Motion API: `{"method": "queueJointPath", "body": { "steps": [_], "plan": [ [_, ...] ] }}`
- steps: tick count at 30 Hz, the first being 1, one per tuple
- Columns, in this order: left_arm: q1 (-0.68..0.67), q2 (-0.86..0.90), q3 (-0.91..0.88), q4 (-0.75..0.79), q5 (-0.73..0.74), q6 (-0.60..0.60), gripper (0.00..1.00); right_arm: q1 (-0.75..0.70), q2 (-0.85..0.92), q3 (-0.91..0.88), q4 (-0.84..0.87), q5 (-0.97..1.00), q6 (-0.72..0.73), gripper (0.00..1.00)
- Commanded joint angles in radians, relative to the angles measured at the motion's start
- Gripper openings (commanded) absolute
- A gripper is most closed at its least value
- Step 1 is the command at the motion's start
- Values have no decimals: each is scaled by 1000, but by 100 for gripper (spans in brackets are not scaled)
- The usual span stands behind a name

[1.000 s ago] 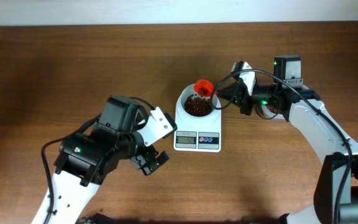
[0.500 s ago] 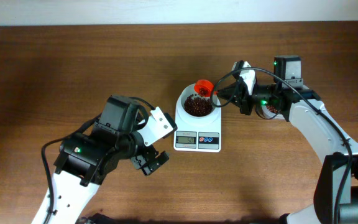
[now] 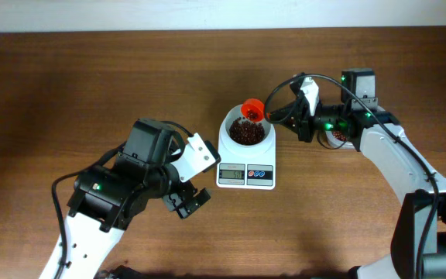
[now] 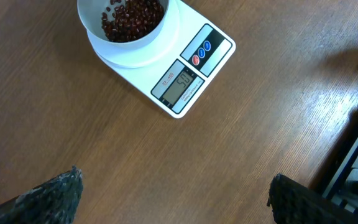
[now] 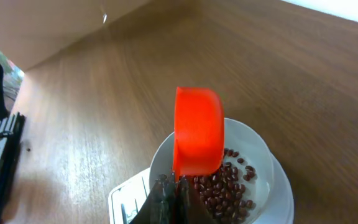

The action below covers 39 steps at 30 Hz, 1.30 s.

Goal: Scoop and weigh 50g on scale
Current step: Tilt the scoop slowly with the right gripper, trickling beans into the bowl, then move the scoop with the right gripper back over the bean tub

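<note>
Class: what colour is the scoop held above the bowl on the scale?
Bright orange-red; the scoop shows best in the right wrist view.

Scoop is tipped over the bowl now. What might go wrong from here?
The scoop, held tilted by the right gripper, hangs right above the beans: any left inside may fall and overshoot the weight. It also sits close to the bowl rim; a bump while pulling away might nudge the scale or scatter beans.
</note>
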Motion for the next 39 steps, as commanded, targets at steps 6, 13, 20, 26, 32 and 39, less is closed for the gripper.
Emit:
{"method": "queueJointPath", "body": {
  "steps": [6, 13, 20, 26, 32, 39],
  "plan": [
    [6, -5, 19, 1, -3, 16, 99, 9, 7, -3, 8, -42, 91, 4],
    [6, -5, 19, 1, -3, 16, 99, -21, 7, -3, 10, -50, 176, 4],
    [6, -5, 19, 1, -3, 16, 99, -145, 7, -3, 6, -163, 177, 4],
    [6, -5, 19, 1, -3, 16, 99, -277, 7, -3, -34, -177, 240, 4],
    [6, -5, 19, 1, -3, 16, 99, -436, 7, -3, -165, -177, 238, 4],
    [6, -5, 19, 1, -3, 16, 99, -571, 7, -3, -326, -142, 94, 4]
  ]
}}
